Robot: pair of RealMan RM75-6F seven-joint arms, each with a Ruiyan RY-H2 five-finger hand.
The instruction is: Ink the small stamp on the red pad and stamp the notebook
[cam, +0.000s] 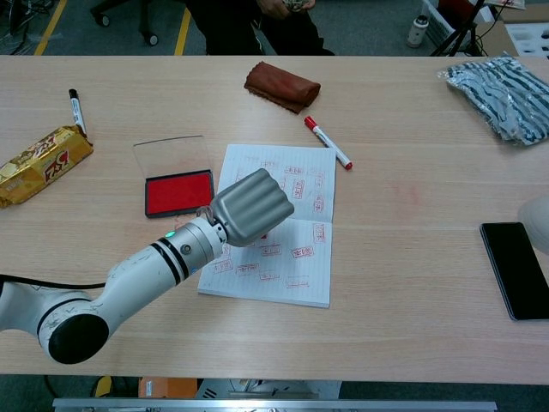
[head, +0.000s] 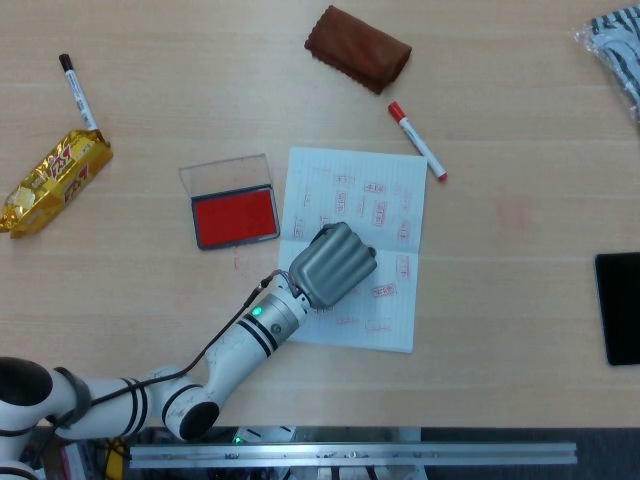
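Observation:
The open notebook lies at the table's middle, its pages covered with several red stamp marks. My left hand hovers over or rests on its centre fold, fingers curled tightly into a fist. Only a red tip of the small stamp peeks out at the hand's right side; the rest is hidden inside the fist. The red ink pad sits open just left of the notebook, its clear lid folded back. No view shows my right hand.
A red marker lies beyond the notebook's right corner and a brown cloth further back. At the left are a gold snack pack and a black marker. A black phone and a striped bag are at the right.

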